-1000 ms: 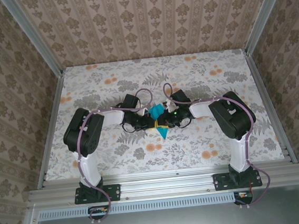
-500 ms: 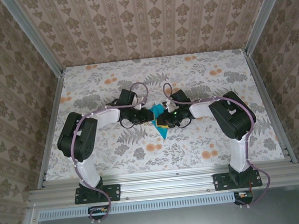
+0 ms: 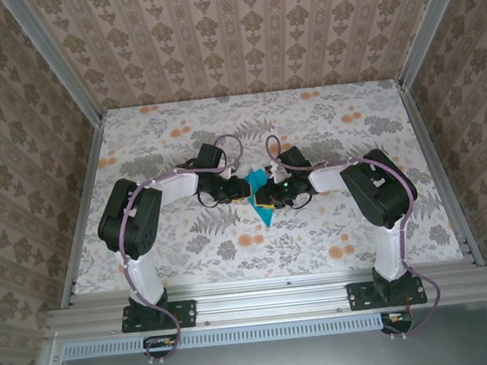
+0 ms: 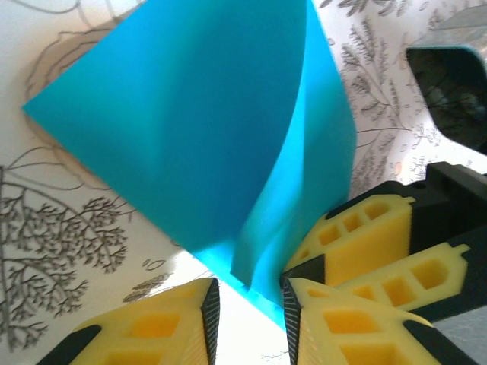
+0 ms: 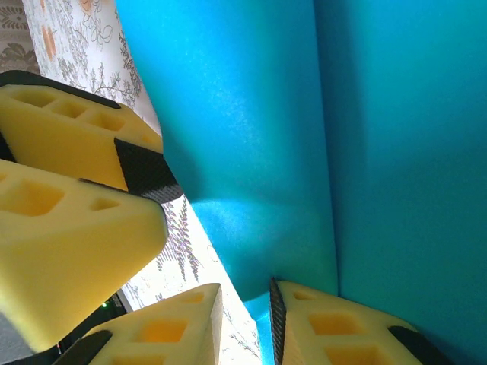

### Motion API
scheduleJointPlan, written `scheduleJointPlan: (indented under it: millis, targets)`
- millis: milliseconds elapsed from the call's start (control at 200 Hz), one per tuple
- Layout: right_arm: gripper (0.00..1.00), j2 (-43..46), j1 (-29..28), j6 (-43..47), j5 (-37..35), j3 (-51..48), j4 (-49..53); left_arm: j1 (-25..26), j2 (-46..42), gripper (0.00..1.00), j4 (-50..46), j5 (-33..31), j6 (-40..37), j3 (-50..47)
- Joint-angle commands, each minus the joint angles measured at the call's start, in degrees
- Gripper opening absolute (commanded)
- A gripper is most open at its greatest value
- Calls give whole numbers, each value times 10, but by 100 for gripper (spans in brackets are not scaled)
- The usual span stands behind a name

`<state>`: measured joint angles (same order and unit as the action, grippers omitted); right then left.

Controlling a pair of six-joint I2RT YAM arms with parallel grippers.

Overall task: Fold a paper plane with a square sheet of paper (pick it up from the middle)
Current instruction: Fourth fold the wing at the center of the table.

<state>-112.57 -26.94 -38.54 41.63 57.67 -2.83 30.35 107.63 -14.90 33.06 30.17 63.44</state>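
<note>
**Table [image 3: 324,123], centre.** The teal sheet of paper [image 4: 198,129] lies between the two grippers, one flap curling upward.

**Left gripper [image 4: 247,295].** The jaws stand a narrow gap apart, with bare table showing between them. Since a second ago it has shifted from the sheet's near-left edge toward the far side, and the elbow has swung left.

**Right gripper [image 5: 243,298].** It is unmoved at the sheet's right. The jaws are narrowly parted and the teal edge lies against one pad; whether it is pinched cannot be told.
</note>
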Motion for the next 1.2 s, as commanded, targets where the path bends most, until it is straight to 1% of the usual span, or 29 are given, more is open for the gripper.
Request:
scheduleJointPlan:
  millis: [0,285,685,865,1195]
  targets:
    - [26,-25,-6,11,-53,-23,38,3,10,32,-35,-24,-13,20]
    - [26,-21,-6,11,-49,-24,35,7,35,31,-6,1,-4,30]
    - [25,-23,-6,12,-44,-25,32,6,48,15,-15,-5,-14,41]
    - [25,-22,-6,14,-42,-25,33,7,56,10,-28,-6,-23,53]
    - [26,-13,-6,18,-39,-23,31,7,78,6,-64,-32,-50,69]
